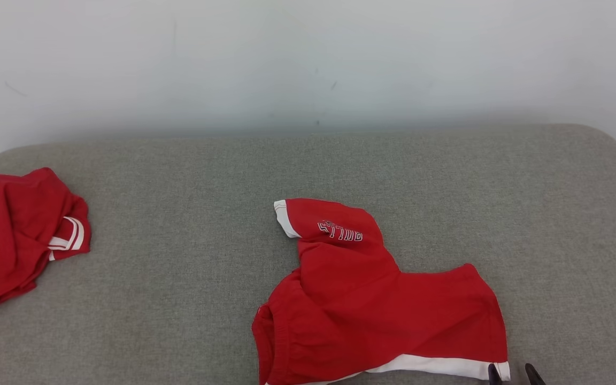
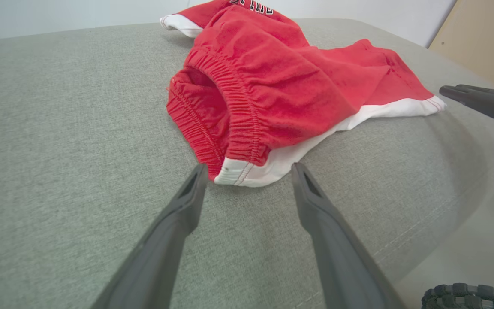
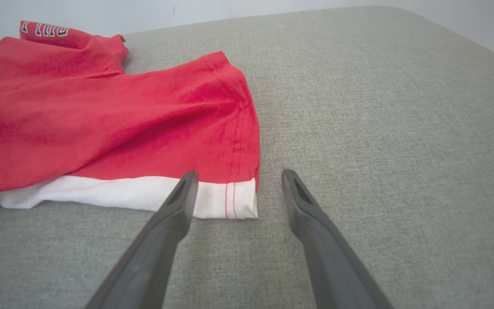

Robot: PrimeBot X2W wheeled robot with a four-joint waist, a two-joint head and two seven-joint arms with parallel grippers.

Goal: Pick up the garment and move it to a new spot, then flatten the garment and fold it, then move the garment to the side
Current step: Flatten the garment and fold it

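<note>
Jaws apart on both arms. Head view: red shorts (image 1: 372, 299) lie crumpled on the grey cushion (image 1: 179, 214), right fingertips (image 1: 493, 373) beside their white hem (image 1: 436, 365). Left wrist: left fingertips (image 2: 196, 178) flank the waistband (image 2: 238, 124) corner. Right wrist: one perhaps touches the hem.

left gripper (image 2: 249, 168) and right gripper (image 3: 239, 173), long matte dark grey fingers (image 2: 165, 240), tapered, slotted hollows near tips

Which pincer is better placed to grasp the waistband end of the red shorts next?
Left, probably. The left pincer stands open right at the near end of the gathered waistband of the red shorts. The right pincer is open at the leg hem corner, the opposite end.
</note>
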